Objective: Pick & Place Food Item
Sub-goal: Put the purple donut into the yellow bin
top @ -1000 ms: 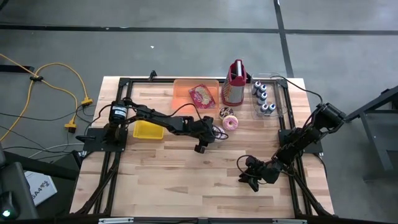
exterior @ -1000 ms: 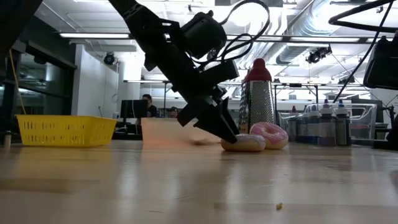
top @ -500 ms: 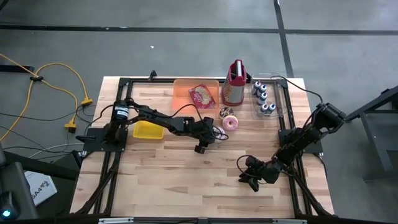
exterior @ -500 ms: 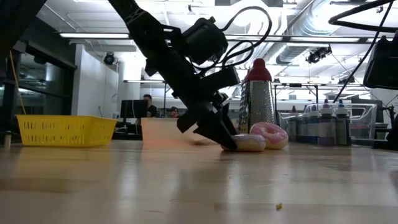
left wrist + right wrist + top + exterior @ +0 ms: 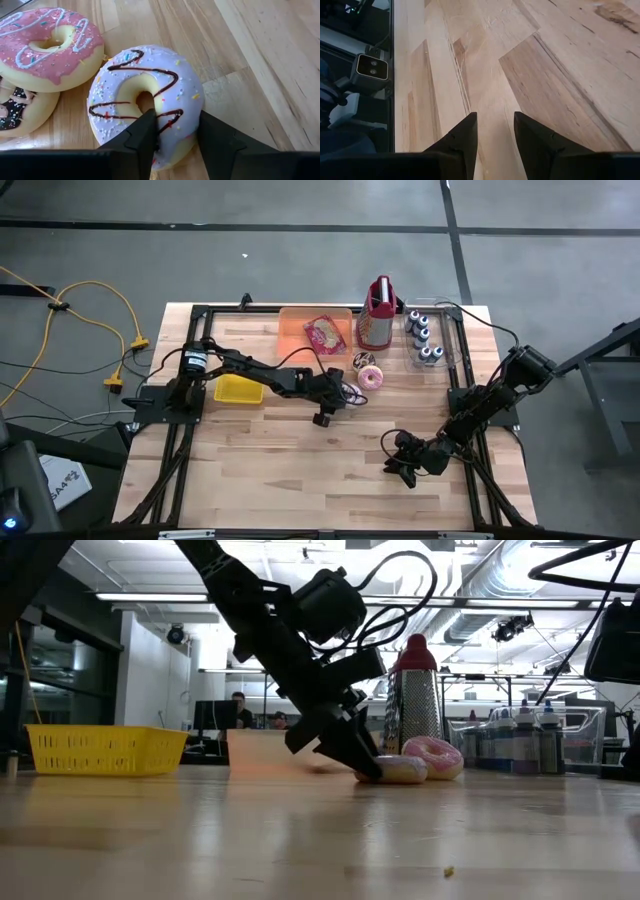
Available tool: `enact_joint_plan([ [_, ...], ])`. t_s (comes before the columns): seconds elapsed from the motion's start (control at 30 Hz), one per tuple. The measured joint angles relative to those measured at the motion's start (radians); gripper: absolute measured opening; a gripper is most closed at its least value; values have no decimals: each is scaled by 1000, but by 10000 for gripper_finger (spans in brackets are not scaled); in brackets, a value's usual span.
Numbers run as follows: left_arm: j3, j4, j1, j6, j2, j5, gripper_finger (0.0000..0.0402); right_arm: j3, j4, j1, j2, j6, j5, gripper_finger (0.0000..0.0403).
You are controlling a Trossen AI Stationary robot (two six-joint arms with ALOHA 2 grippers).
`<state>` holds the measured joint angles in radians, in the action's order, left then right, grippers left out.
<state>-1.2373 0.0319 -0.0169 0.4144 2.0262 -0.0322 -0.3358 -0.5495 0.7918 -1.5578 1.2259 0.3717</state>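
A lilac-iced donut (image 5: 147, 100) with chocolate zigzags lies flat on the wooden table, beside a pink-iced donut (image 5: 47, 47) and a chocolate one (image 5: 17, 110). My left gripper (image 5: 177, 137) reaches to it from the table's left and is shut on its ring; the low view shows the gripper (image 5: 365, 765) slanting down onto the pale donut (image 5: 400, 770). My right gripper (image 5: 405, 465) rests low near the table's front right, open over bare wood (image 5: 495, 135). My left gripper has one finger (image 5: 145, 132) in the lilac donut's hole and the other finger (image 5: 217, 137) against its outer side. The near part of the ring (image 5: 177, 122) is pinched between them. The fingers slant down from the table's left. The donut lies flat on the table.
A yellow basket (image 5: 238, 388) stands at the left. An orange tray (image 5: 292, 328) with a packet, a metal grater (image 5: 377, 320) and a clear box of bottles (image 5: 424, 338) line the far edge. Bare wood (image 5: 300, 470) lies toward the near edge.
My left gripper has shut its fingers onto the lilac donut's ring while staying in place. The donut has not moved from the table.
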Motion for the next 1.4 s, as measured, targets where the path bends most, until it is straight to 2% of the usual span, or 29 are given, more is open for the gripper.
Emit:
enact_joint_plan([
  [0.27, 3, -12, 19, -8, -24, -59, 122, 0, 1, 0, 0, 0, 0, 115],
  [0.4, 3, -21, 29, -85, -71, -71, 122, 0, 3, 0, 0, 0, 0, 115],
  [0.57, 2, -138, 32, -217, -137, -90, 122, 0, 3, 0, 0, 0, -1, 115],
  [0.77, 1, -327, 56, -354, -230, -239, 122, 0, 2, 0, 0, 0, -4, 115],
  [1.03, 1, -591, 97, -551, -333, -338, 122, 0, 1, 0, 0, 0, -4, 115],
  [1.4, 17, -746, 187, -764, -378, -453, 122, 0, 0, 0, 0, 0, -4, 115],
])
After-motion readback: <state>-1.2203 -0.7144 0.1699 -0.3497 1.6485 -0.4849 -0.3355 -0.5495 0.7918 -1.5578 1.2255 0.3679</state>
